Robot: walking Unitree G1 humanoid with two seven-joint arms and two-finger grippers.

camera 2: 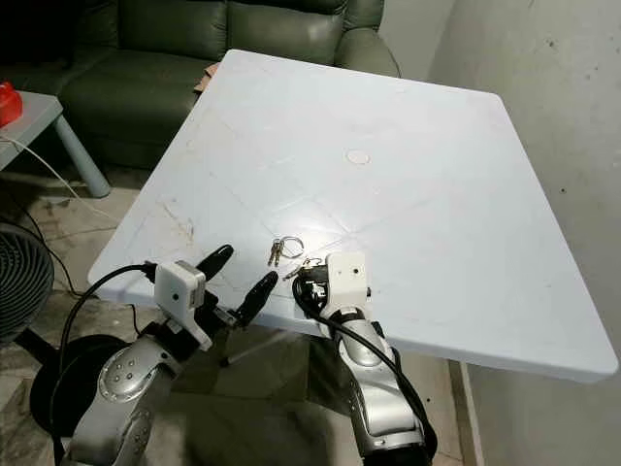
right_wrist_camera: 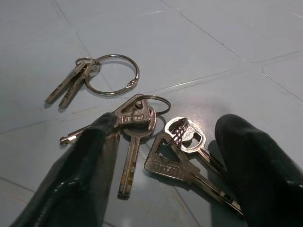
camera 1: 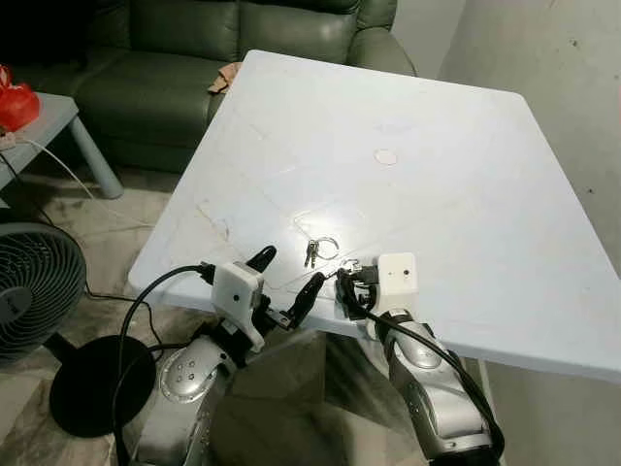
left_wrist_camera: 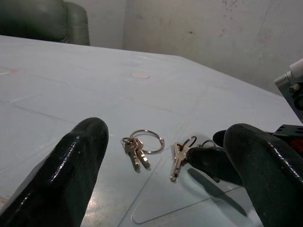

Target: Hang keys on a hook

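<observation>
Evidently the right gripper point(right_wrist_camera: 161, 184) straddles the nearer key bunch point(right_wrist_camera: 156, 146) on the white table point(camera 1: 466, 194), fingers spread; left gripper point(camera 1: 289, 282) spread too; light, slippery, best pinched by its ring

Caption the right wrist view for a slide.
Right end effector open, its fingers either side of a bunch of keys on the white table, a second key ring lying beyond.

White square plastic table point(camera 1: 466, 194). Small silver key ring with two keys point(right_wrist_camera: 97, 75) lies just ahead of right gripper point(right_wrist_camera: 165, 156); larger loose silver key bunch point(right_wrist_camera: 156, 142) between its fingertips.
</observation>
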